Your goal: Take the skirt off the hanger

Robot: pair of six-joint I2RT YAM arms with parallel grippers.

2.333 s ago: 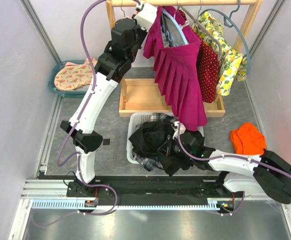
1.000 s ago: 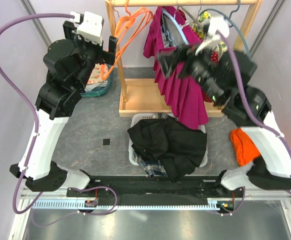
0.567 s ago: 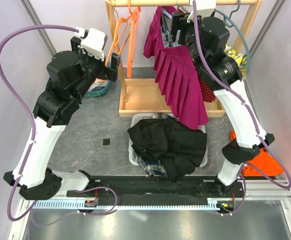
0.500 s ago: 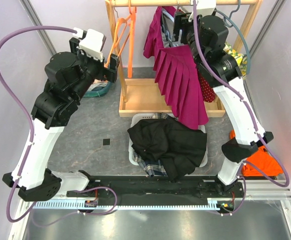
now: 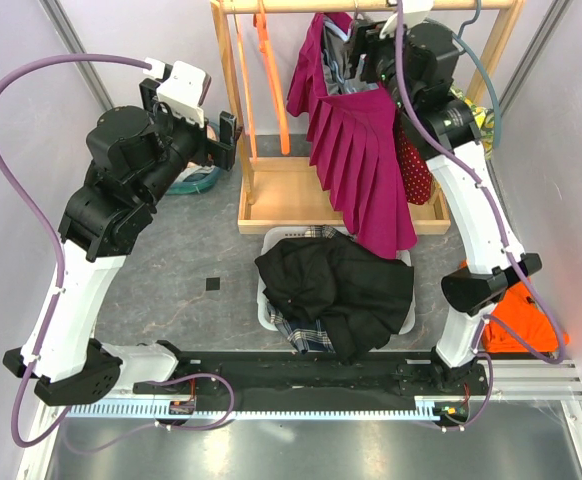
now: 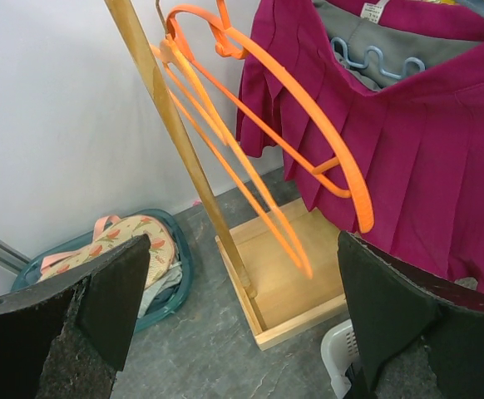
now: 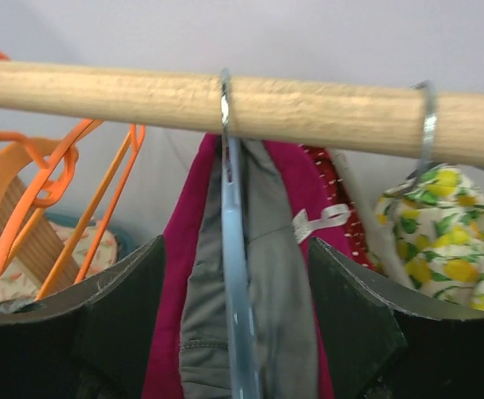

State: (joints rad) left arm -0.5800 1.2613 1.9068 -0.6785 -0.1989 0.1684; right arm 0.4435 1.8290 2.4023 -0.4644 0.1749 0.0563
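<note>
The magenta pleated skirt (image 5: 356, 160) with grey lining hangs on a light blue hanger (image 7: 238, 274), hooked over the wooden rod (image 7: 325, 108). My right gripper (image 7: 235, 324) is up under the rod and open. Its fingers (image 7: 117, 316) stand either side of the hanger and the skirt's waist (image 7: 275, 283) without touching them. In the top view the right gripper (image 5: 359, 50) sits at the skirt's top. My left gripper (image 6: 242, 332) is open and empty, left of the rack, facing the orange hangers (image 6: 259, 141) and the skirt (image 6: 417, 141).
A white basket (image 5: 264, 262) of dark clothes sits in front of the rack's wooden base tray (image 5: 281, 195). Red dotted (image 5: 416, 165) and lemon-print (image 5: 466, 120) garments hang right of the skirt. A teal basket (image 6: 109, 258) is at left, an orange cloth (image 5: 531, 320) at right.
My right arm has swung up to the rod and settled around the skirt's hanger, its jaws narrowing slightly. The orange hangers have swung toward vertical. The left arm has shifted slightly.
</note>
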